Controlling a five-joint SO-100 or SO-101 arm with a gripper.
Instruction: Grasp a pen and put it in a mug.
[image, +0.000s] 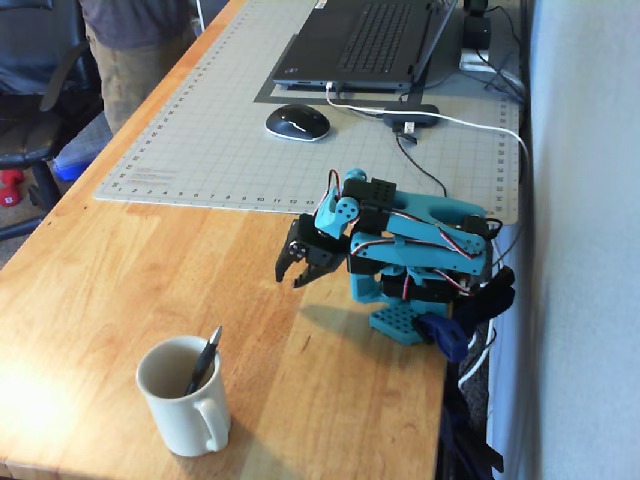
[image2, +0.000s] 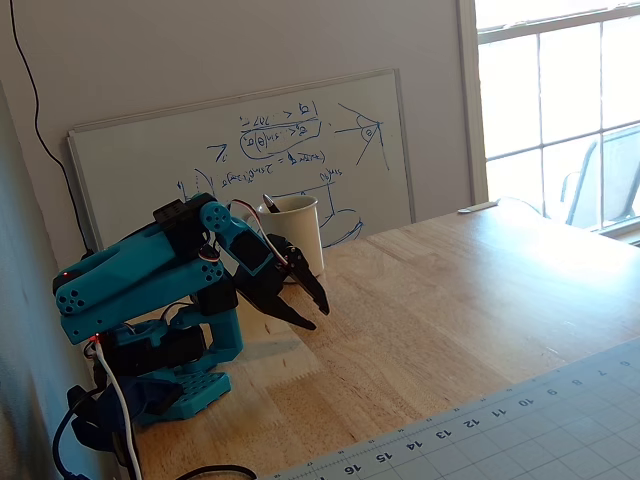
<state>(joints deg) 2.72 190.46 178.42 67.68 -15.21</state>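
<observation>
The cream-white mug (image: 180, 405) stands near the front edge of the wooden table, handle toward the camera. The dark pen (image: 203, 362) leans inside it, its top poking above the rim. In the other fixed view the mug (image2: 302, 235) stands in front of the whiteboard, and the pen (image2: 269, 204) shows only as a tip above the rim. The blue arm is folded low over its base. My gripper (image: 290, 277) points down at the table well away from the mug. Its jaws are slightly open with nothing between them, as the gripper (image2: 317, 316) also shows from the side.
A grey cutting mat (image: 200, 140) covers the far half of the table, with a mouse (image: 297, 122), a laptop (image: 365, 40) and cables on it. A whiteboard (image2: 240, 150) leans on the wall behind the mug. A person (image: 130, 50) stands by the table's far left edge.
</observation>
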